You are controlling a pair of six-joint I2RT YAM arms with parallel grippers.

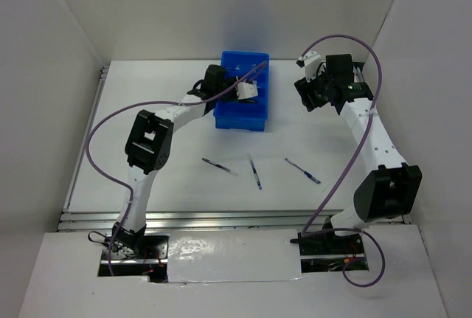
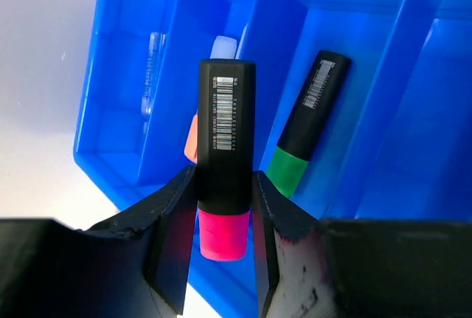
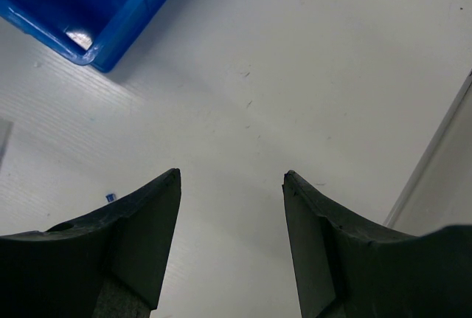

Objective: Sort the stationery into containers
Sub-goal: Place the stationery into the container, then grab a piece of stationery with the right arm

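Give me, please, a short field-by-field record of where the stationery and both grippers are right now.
left gripper: shut on pink highlighter, above blue tray
right gripper: open, empty, over table beside tray
in tray: green highlighter; orange highlighter, partly hidden
on table: three pens, lying apart

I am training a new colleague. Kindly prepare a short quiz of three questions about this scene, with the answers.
1. True or false: the right end effector is closed on an object.
2. What does the left end effector grip? A) nothing B) the pink highlighter C) scissors
3. How many pens lie on the table outside the blue tray?

Key: 1. False, it is open and empty. 2. B. 3. Three.
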